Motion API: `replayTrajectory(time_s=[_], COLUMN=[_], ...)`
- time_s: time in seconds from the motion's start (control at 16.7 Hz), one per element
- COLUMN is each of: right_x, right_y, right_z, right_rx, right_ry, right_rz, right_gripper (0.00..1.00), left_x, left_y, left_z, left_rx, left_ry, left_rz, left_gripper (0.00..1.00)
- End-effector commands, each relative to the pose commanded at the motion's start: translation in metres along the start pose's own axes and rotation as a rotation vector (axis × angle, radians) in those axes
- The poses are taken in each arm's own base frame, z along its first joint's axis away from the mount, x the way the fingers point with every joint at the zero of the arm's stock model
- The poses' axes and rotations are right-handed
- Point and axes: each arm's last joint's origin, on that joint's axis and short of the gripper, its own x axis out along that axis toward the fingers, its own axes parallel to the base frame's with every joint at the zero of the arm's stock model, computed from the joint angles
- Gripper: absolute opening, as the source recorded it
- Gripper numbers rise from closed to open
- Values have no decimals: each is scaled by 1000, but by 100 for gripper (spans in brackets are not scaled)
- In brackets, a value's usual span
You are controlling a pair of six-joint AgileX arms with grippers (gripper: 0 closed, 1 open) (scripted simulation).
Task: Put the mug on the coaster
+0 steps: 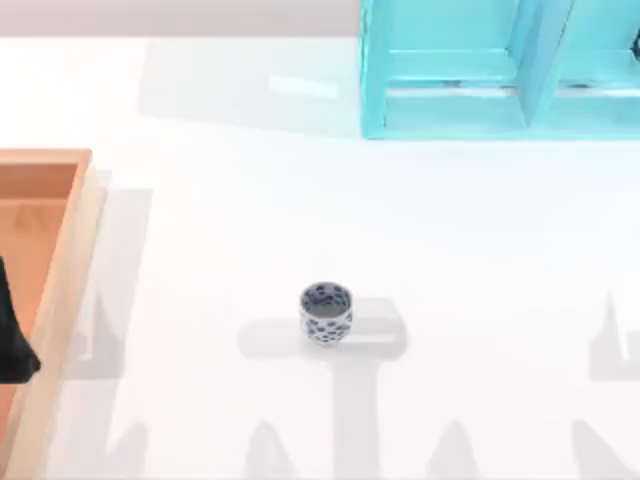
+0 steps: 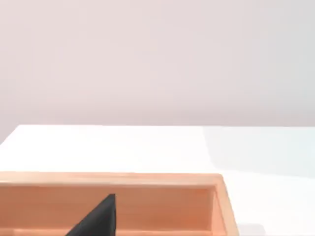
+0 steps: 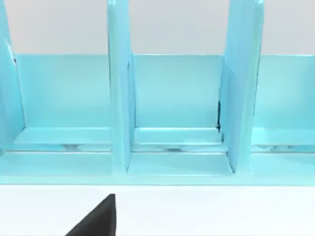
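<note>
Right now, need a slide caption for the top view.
Blue-patterned mug upright mid-table, wooden tray left, turquoise shelf behind.

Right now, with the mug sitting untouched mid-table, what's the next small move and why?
Probably swing the left gripper off the wooden tray to hover above the mug. The mug stands upright, alone near the middle of the table, unheld; the left gripper is far off at the left edge. The right gripper faces the cyan shelf.
</note>
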Motion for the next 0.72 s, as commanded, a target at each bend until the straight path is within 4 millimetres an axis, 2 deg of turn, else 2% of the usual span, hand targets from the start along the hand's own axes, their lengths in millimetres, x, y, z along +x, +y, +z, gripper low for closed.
replayTrajectory(time_s=[0.18, 0.3, 0.54, 0.72], right_x=[0, 0, 7, 29], right_y=[1, 5, 20, 42], right_z=[2, 11, 50, 86], right_rx=[-6, -36, -162, -303], right_ry=[7, 42, 192, 371], right_rz=[9, 53, 221, 397], right_gripper=[100, 100, 100, 100], left_x=[0, 0, 0, 0], left_y=[0, 0, 0, 0], left_z=[0, 0, 0, 0], left_rx=[0, 0, 0, 0], left_ry=[0, 0, 0, 0], left_rz=[0, 0, 0, 0], left_gripper=[100, 100, 100, 100])
